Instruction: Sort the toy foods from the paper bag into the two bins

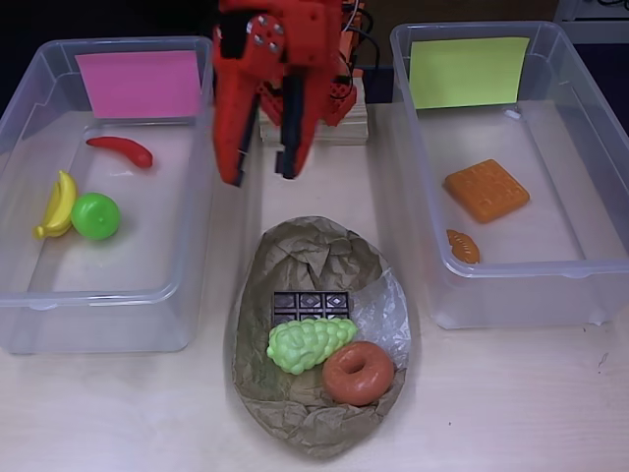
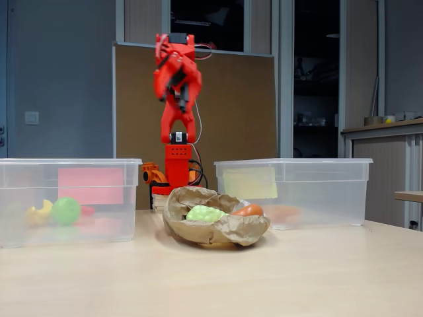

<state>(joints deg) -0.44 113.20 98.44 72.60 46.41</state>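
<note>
Red claw [image 1: 260,169] hangs empty and slightly parted above the bag [image 1: 305,265] holding chocolate [image 1: 312,307], grapes [image 1: 310,342] and donut [image 1: 358,373] overhead, while the fixed view shows it raised high [image 2: 177,86] between the bins [image 2: 66,198].

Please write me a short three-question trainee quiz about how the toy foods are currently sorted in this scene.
1. True or false: the green apple lies in the bin with the pink sheet.
2. How many toy foods remain in the paper bag?
3. Which lies in the bin with the yellow-green sheet: A) red chili B) waffle C) bananas?

Key: 1 true; 2 three: chocolate bar, grapes, donut; 3 B.
</note>
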